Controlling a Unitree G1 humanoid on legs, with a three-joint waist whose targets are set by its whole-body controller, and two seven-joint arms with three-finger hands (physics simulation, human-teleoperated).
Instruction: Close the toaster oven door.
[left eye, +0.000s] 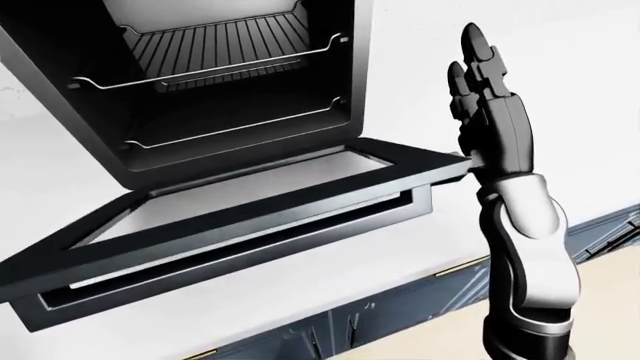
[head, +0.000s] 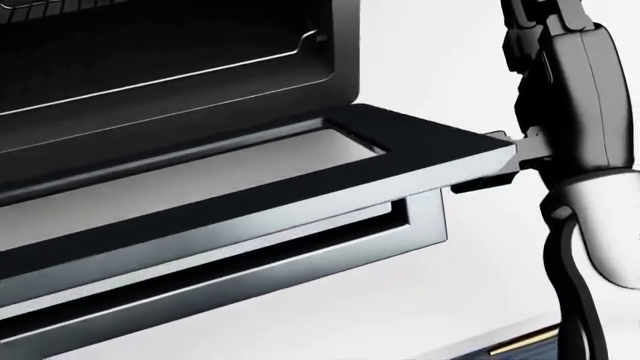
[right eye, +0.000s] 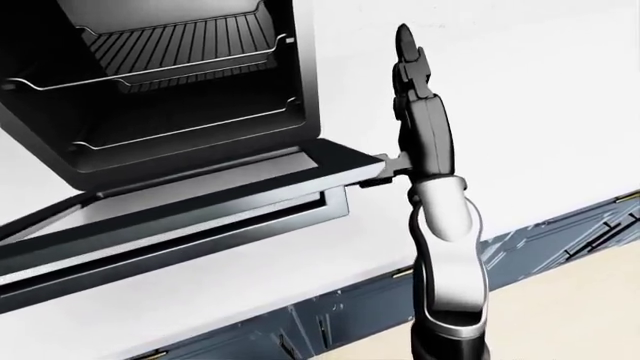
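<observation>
The toaster oven (left eye: 200, 82) stood on the white counter (left eye: 300, 292), filling the upper left of the left-eye view, its cavity open and two wire racks (left eye: 210, 52) visible inside, one above the other. The toaster oven door (left eye: 230, 217) hung open on its bottom hinge, reaching out toward the bottom left of that view, raised a little above flat. Its glass pane (left eye: 250, 191) faced upward, and the handle bar (left eye: 250, 244) ran along the underside of the outer edge.

My right hand (left eye: 490, 112) stood just beside the door's right-hand corner, fingers (left eye: 478, 52) extended upward and held close together, not gripping anything. The thumb projected sideways from the palm and lay against the corner: in the head view its tip (head: 505, 150) met the edge of the door frame, with a dark part showing just under that corner. I could not tell whether the thumb bore up under the door or merely touched its side. The forearm (left eye: 530, 255) rose from the bottom of the view, near upright.

My left hand appeared in none of the views.

Below the counter edge, dark cabinet fronts (right eye: 340, 315) with brass-coloured trim ran from the bottom left up toward the right edge of the right-eye view.
</observation>
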